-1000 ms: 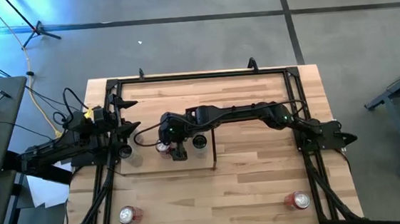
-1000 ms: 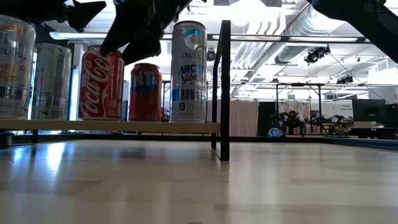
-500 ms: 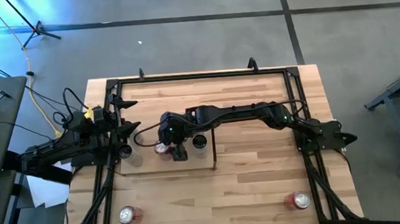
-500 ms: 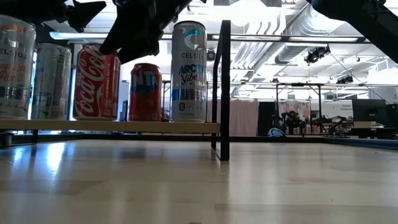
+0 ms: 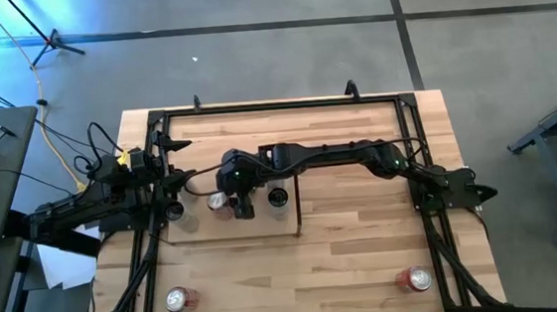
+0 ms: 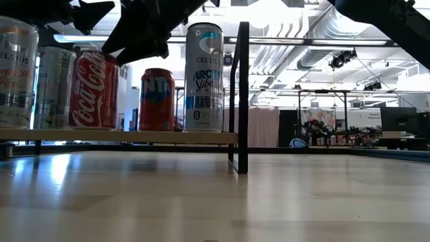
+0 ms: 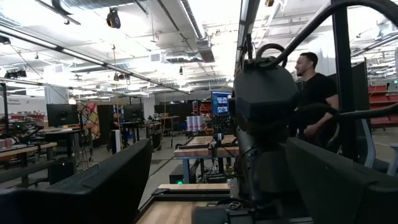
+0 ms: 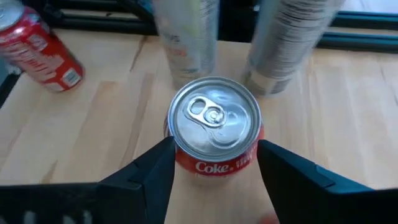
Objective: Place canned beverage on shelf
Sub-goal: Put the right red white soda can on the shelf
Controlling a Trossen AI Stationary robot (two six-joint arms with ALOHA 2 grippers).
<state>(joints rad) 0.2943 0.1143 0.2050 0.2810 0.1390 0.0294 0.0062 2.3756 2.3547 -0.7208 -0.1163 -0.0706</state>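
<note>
A red Coca-Cola can (image 8: 214, 134) stands upright on its base on the pale-wood shelf (image 6: 168, 137), left of a red-and-blue can (image 6: 156, 99) and a tall Celsius can (image 6: 203, 77). Left of it stand two more tall cans (image 6: 55, 87). My right gripper (image 8: 214, 152) reaches over the shelf from the table's right and is shut on the Coca-Cola can (image 6: 94, 91). My left gripper (image 7: 217, 205) waits open at the shelf's left end (image 5: 183, 178), raised and touching nothing. My right gripper has the Coca-Cola can's upper wall, just under the rim (image 8: 174, 155), between its two fingers (image 8: 152, 177), one on each side. The fingers slant down from the table's right. The can stands upright with its base on the shelf.
The shelf's dark upright strip (image 6: 240, 94) stands at its right end. Two red cans (image 5: 177, 300) (image 5: 415, 280) sit near the table's front edge. The black frame (image 5: 274, 104) runs around the tabletop. A person (image 7: 314, 93) stands in the room beyond.
The Coca-Cola can has shifted along the shelf toward the table's left, closer to the tall cans. My right gripper has stayed over it and shifted slightly the same way.
</note>
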